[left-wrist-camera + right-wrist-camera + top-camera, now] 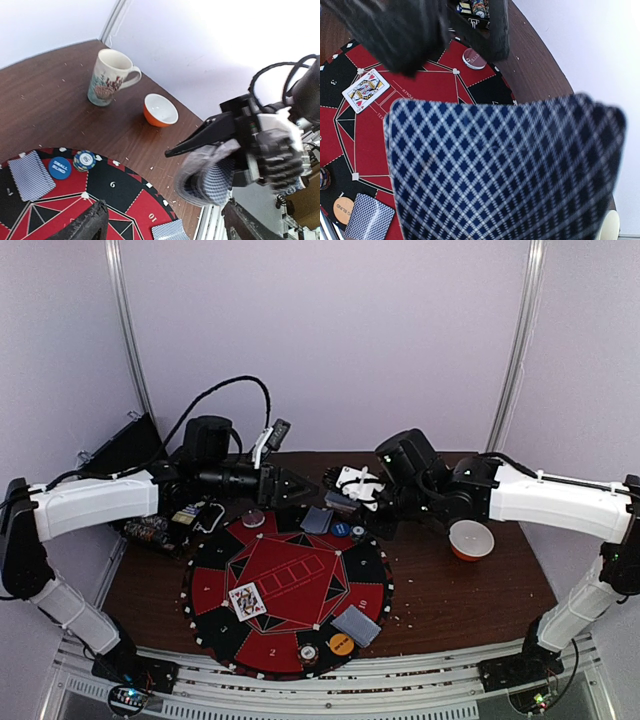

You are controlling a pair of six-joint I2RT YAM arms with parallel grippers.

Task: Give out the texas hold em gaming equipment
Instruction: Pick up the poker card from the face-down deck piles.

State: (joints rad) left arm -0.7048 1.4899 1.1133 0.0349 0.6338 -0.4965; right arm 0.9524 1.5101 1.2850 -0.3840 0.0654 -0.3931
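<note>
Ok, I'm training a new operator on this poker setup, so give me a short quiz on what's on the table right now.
1. True or false: the bowl sits on the poker mat.
2. The right claw grips: A) nothing, B) blue-backed cards, C) a die.
3. How many cards lie face up on the mat?
Key: 1 false, it stands on the table beside the mat; 2 B; 3 one face-up card.

Brown wooden table, round red-and-black poker mat, orange-and-white bowl, patterned mug, scattered pale crumbs
</note>
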